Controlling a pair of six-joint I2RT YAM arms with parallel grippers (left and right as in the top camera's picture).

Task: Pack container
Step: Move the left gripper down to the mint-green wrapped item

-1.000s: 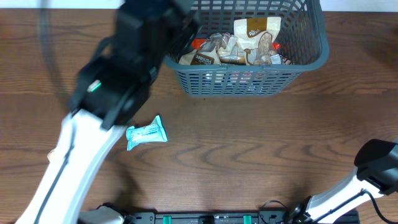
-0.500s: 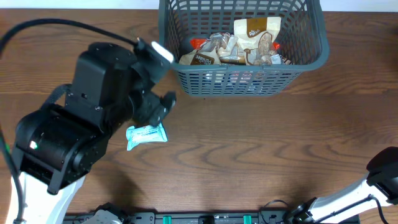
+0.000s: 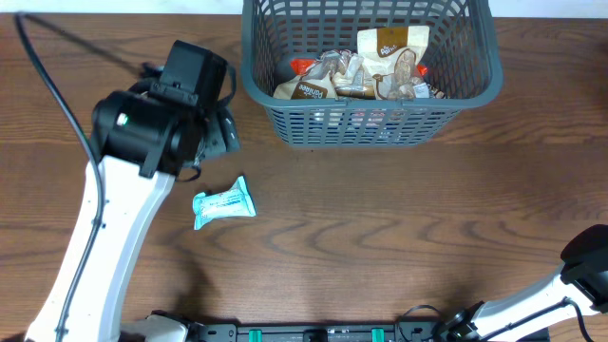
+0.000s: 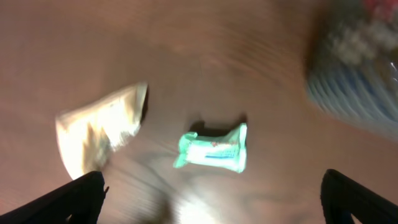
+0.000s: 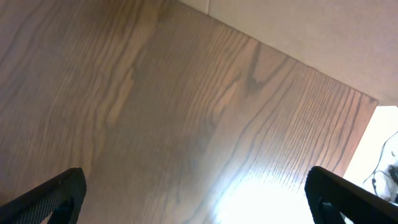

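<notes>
Teal packet [image 3: 224,204] lies on the table [image 3: 380,237], near-left of the part-filled grey container [image 3: 361,123] at the far edge; the left gripper [image 4: 211,199] hovers near it, released and empty, so descending to grasp it likely comes next.

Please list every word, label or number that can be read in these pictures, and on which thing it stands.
No text can be read for certain.
Brown packet in the container: white lettering, too small.
Cream pouch, also inside: dark logo, too small.
Teal packet on the table: print blurred.
</notes>
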